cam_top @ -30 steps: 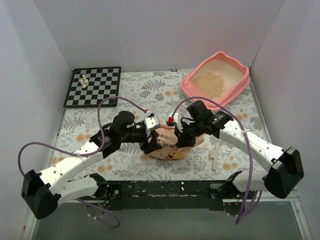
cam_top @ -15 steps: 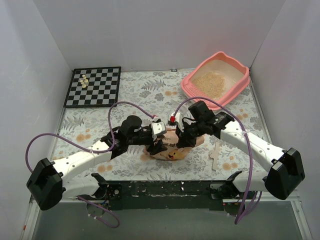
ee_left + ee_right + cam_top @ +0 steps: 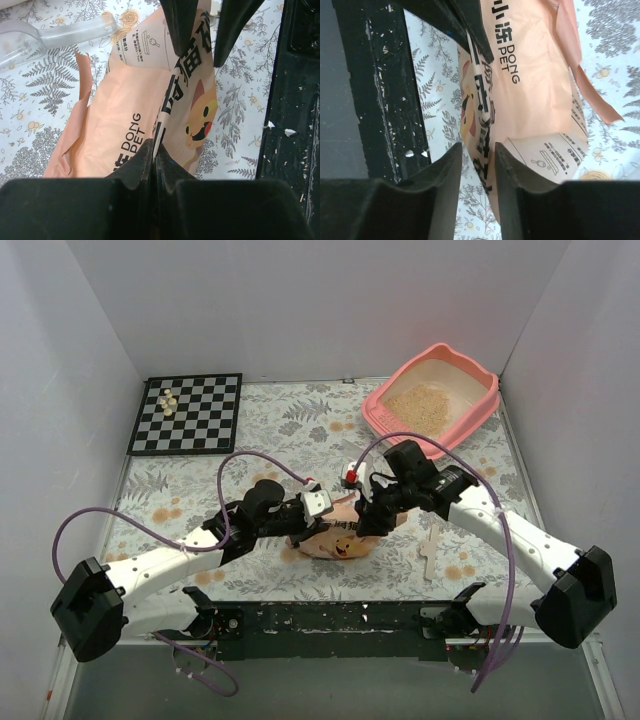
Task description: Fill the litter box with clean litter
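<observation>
Two grippers: both meet at the litter bag [image 3: 115, 100], by the middle of the near edge of the floral tablecloth [image 3: 270, 430], well apart from the litter box [image 3: 436, 349].
left gripper [image 3: 153, 150]: fingers pressed together tip to tip, pinching the litter bag's folded, black-and-white striped edge.
right gripper [image 3: 477, 150]: fingers a little apart, one on each side of the same striped edge; whether either pad touches the bag cannot be told.
litter bag: orange-peach, printed "DONG PET" with a cartoon cat face. It stands up on the tablecloth between the two grippers, its top torn ragged.
litter box: pink tray with a pale inside, at the far right corner of the tablecloth, set at an angle.
clean litter [image 3: 420, 408]: beige-tan granules in a loose pile inside the litter box, toward its near left side, with pale floor showing beside the pile.
scoop [image 3: 50, 37]: clear plastic, lying on the tablecloth near the torn end of the litter bag, seen from the left wrist.
chessboard [image 3: 190, 418]: black-and-white, at the far left corner, with a few pale pieces [image 3: 167, 400] on its far left squares.
base plate [image 3: 330, 618]: black, along the near edge just beside the litter bag, speckled with pale crumbs in the wrist views.
</observation>
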Motion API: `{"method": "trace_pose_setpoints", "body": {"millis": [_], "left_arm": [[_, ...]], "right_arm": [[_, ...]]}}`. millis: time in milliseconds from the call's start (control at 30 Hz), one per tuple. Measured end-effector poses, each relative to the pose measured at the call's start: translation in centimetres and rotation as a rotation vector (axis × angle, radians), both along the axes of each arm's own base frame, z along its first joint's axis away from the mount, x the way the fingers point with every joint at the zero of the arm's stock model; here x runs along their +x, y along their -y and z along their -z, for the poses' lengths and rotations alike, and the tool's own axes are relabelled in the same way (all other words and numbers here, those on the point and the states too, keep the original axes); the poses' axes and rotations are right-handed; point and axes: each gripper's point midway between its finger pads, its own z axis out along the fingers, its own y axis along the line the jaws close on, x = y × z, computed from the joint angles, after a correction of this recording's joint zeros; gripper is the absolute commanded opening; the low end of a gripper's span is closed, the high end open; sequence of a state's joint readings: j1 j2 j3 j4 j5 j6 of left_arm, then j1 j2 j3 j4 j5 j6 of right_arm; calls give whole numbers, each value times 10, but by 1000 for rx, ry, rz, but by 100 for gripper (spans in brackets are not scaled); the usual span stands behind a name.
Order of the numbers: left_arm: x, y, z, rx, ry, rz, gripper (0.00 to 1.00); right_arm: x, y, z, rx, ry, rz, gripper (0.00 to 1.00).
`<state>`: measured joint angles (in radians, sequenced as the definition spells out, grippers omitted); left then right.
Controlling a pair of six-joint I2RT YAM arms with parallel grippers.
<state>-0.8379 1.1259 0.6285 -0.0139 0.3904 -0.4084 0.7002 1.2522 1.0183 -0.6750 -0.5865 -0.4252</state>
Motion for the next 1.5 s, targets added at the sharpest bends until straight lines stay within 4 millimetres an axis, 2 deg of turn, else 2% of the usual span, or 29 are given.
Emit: {"method": "trace_pose_setpoints", "body": {"millis": [133,367,667,967,1133,1167,1200,1233,1500], "left_arm": [[-1,-5,-3,-6,12,-18,0],[1,-7,-3,-4,6,-42,0],[-2,-11,-2,-27,4,-62,0],[-3,-15,-2,-37,1,-78,0],[-5,-19,-4,-42,8,-85,0],[-5,-20,-4,-43,10,-87,0],[-6,-21,-4,-44,12,-90,0],[-6,-22,-4,-44,14,-92,0],[-8,-28,-9,-41,35,-104,0]], "right_arm": [[1,8,-14,24,97,4,47],[6,22,-28,28,267,-23,49],[5,35,-18,2,388,-90,49],[5,31,16,-2,371,-119,49],[9,30,27,-6,379,-113,46],[9,29,28,-6,381,-112,43],[10,29,29,-5,385,-111,29],[11,29,30,-5,389,-109,2],[14,32,31,-6,403,-81,1]]}}
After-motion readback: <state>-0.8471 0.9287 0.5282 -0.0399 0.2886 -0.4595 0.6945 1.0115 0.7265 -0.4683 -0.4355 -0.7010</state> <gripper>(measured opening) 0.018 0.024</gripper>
